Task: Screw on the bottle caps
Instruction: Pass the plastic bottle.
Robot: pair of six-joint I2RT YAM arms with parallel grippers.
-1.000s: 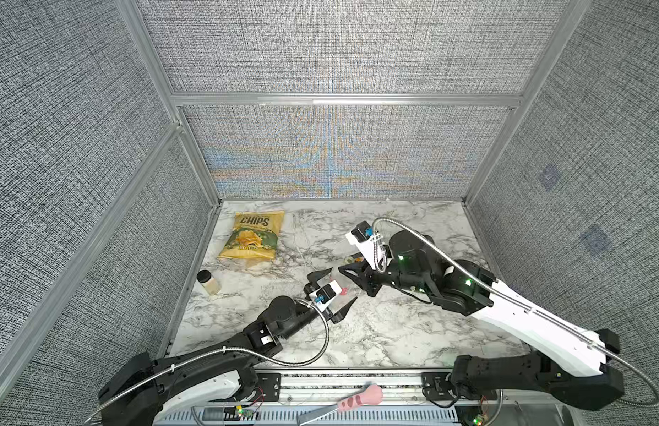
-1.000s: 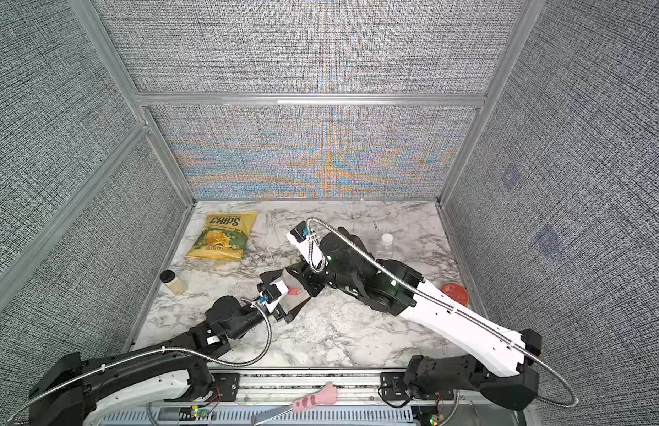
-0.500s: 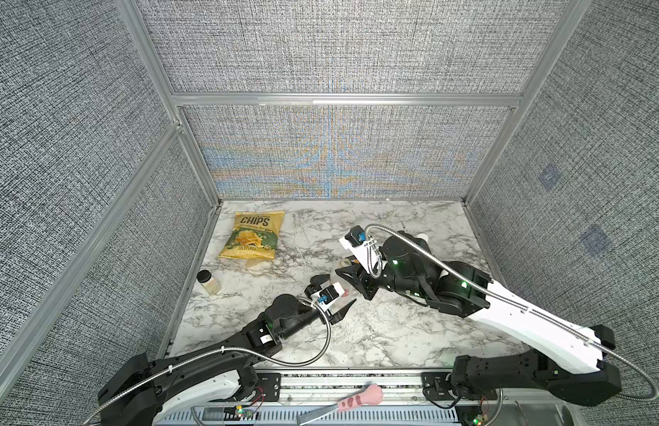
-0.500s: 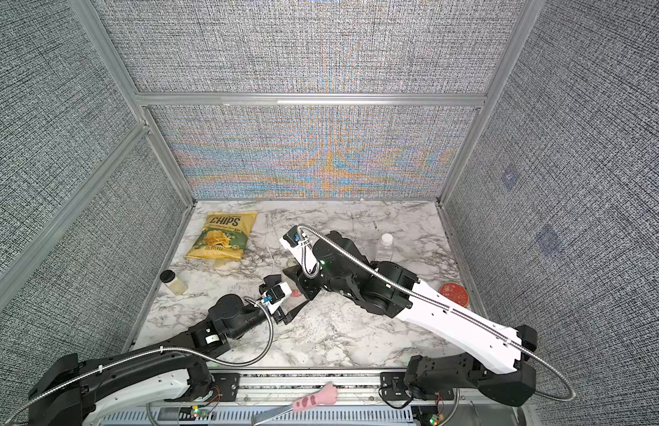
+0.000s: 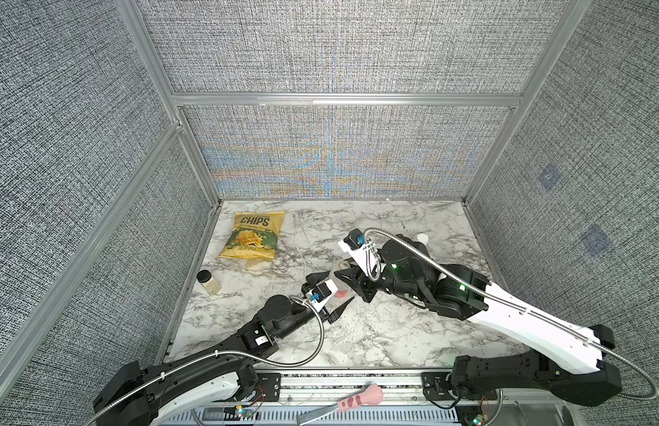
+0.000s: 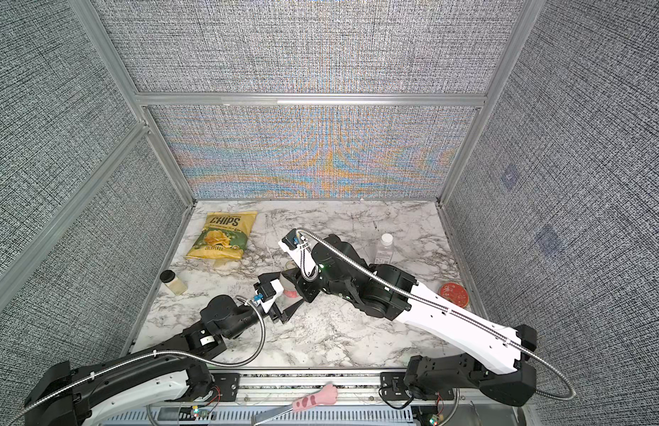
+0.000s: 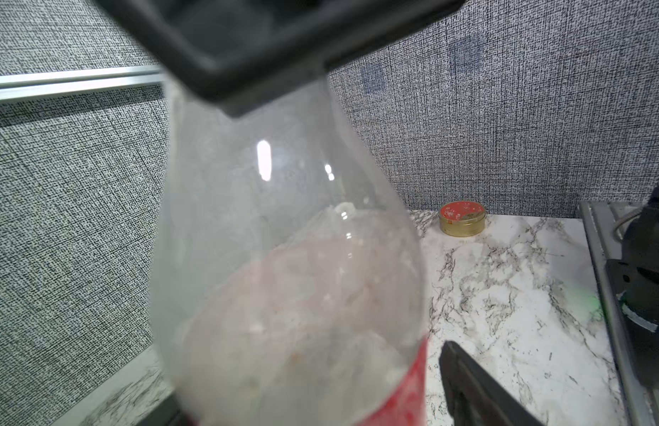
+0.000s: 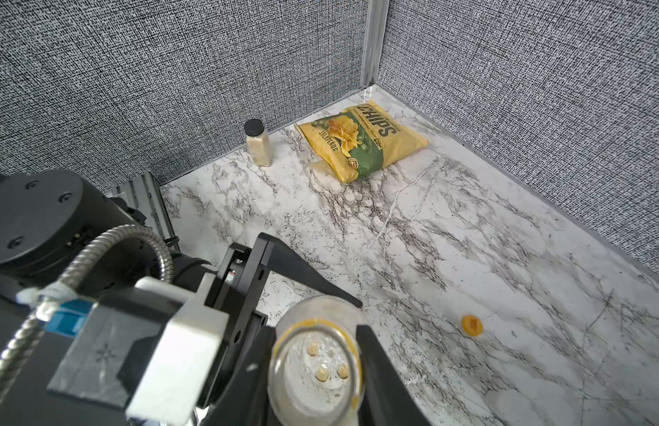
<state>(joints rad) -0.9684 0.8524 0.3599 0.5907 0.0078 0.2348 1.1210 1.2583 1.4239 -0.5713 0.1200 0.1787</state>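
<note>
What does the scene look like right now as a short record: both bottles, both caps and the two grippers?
red-label bottle: uncapped, mouth open, between the two grippers
right gripper: shut on its neck
left gripper: jaws either side of its body; grip unclear
orange cap: loose on the table
short bottle: upright, apart from both arms
white cap: on the short bottle

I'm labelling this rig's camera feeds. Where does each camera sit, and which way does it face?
Both top views: high above the robot's bases, looking down on the marble table; both arms show.
Left wrist: on the left arm, facing the red-label bottle close up, tin beyond; one own finger shows.
Right wrist: on the right arm, looking down onto the bottle's open mouth between the fingers of the right gripper.
Shared: every view shows that bottle.
</note>
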